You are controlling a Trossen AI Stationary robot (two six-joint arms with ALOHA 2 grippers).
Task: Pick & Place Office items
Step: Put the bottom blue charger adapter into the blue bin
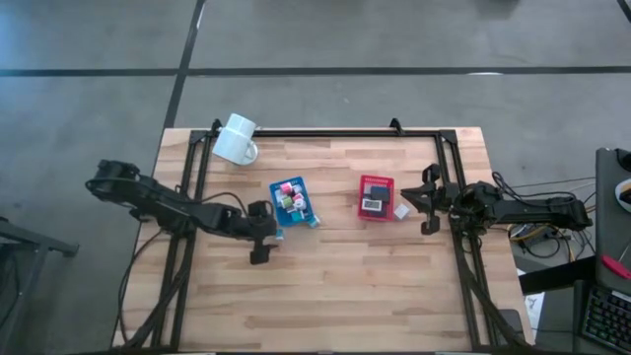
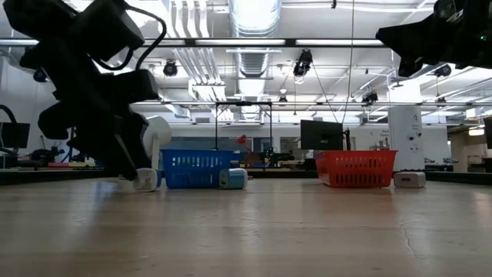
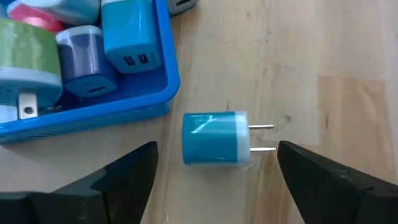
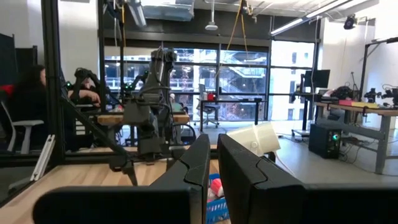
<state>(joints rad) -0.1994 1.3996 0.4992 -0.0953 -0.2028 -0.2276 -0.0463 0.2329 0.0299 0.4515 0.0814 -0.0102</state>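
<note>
The office items are small plug-in blocks. Several of them, teal [image 3: 127, 34], purple [image 3: 87, 59], green and pink, lie in the blue tray [image 1: 289, 200]. One teal block [image 3: 214, 138] with a white end and two metal prongs lies on its side on the table beside that tray. My left gripper [image 1: 266, 237] is open and slants down over it. Its fingers [image 3: 127, 177] stand on either side of the block, apart from it. My right gripper [image 1: 426, 202] is shut and hangs raised near the red tray [image 1: 376, 197], holding nothing.
A white mug [image 1: 237, 140] lies on its side at the far left. Another teal block [image 1: 314, 221] sits at the blue tray's near right corner. A white block [image 1: 402, 211] lies beside the red tray. Bare wood fills the near half of the table [image 1: 335, 296].
</note>
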